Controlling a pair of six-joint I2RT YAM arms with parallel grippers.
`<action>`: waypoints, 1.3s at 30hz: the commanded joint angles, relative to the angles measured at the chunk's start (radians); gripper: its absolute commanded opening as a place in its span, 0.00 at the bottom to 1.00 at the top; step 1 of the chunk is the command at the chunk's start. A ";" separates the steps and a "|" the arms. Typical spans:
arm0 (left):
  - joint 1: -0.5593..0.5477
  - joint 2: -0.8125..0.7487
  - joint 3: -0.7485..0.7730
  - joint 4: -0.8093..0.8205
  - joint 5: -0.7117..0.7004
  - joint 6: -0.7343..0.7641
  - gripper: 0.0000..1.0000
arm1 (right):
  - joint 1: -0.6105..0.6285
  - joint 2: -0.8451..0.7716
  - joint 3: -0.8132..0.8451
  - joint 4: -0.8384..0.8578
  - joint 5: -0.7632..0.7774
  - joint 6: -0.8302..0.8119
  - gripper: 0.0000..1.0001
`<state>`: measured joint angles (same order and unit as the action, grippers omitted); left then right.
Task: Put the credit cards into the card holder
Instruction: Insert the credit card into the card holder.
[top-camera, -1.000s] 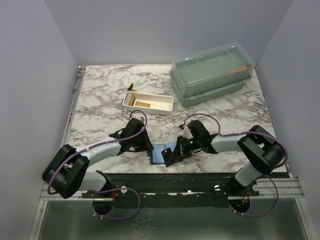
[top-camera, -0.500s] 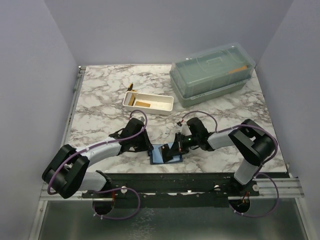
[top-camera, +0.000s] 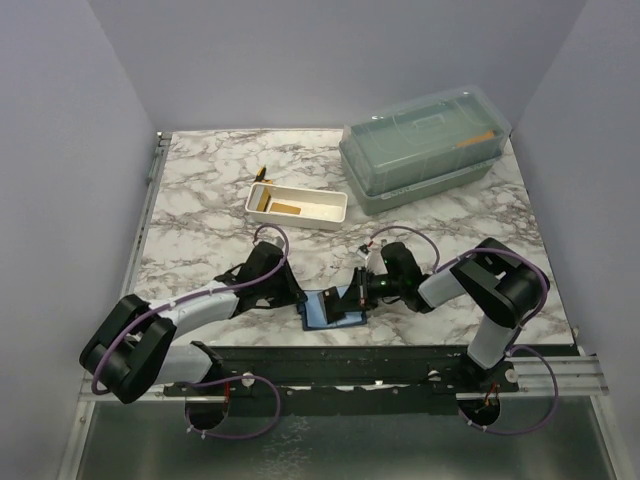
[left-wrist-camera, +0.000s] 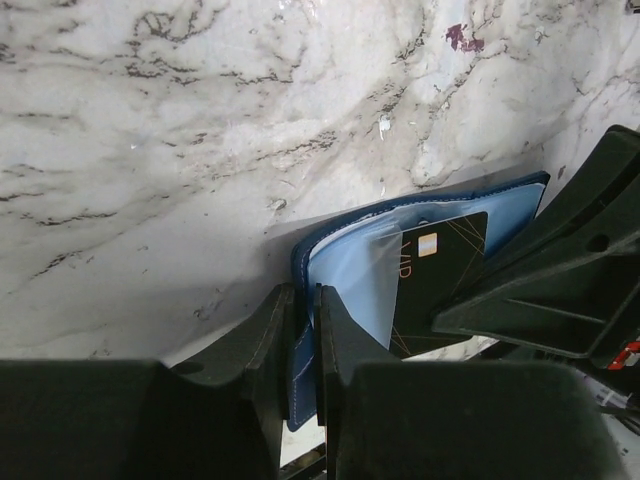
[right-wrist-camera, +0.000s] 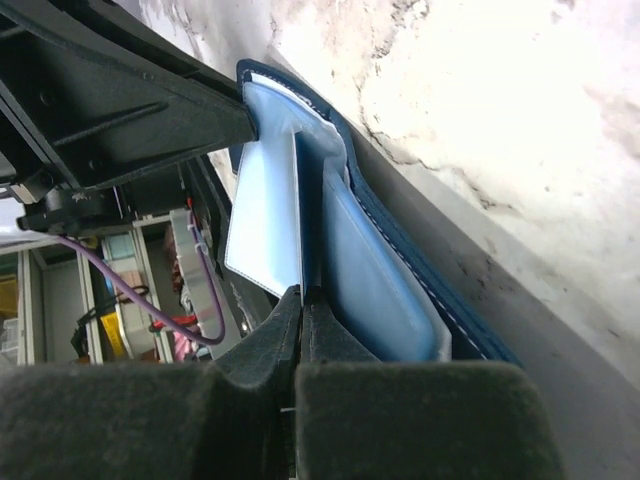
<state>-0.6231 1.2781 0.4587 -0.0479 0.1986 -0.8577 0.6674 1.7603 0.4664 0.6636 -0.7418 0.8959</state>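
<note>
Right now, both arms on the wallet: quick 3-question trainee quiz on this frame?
1. True or false: the left fingers pinch the card holder at its edge.
2. The dark card is: A) fully outside the holder B) partly inside it C) fully hidden.
3. What colour is the flat card in the white tray?
Key: 1 true; 2 B; 3 orange-tan.

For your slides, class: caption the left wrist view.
Left gripper pinches the edge of the blue card holder; a dark credit card sits partly in its pocket.
</note>
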 joint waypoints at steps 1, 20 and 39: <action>-0.003 -0.040 -0.070 0.090 0.044 -0.105 0.17 | 0.004 0.022 -0.057 0.173 0.075 0.078 0.00; -0.003 -0.204 -0.164 -0.016 0.069 -0.192 0.56 | 0.063 0.000 -0.037 -0.009 0.198 0.059 0.08; -0.003 -0.073 -0.093 0.004 -0.027 -0.116 0.11 | 0.147 -0.112 0.154 -0.593 0.391 -0.130 0.36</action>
<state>-0.6235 1.1831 0.3519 -0.0269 0.2199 -1.0092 0.8116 1.6501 0.6353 0.2298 -0.4320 0.8211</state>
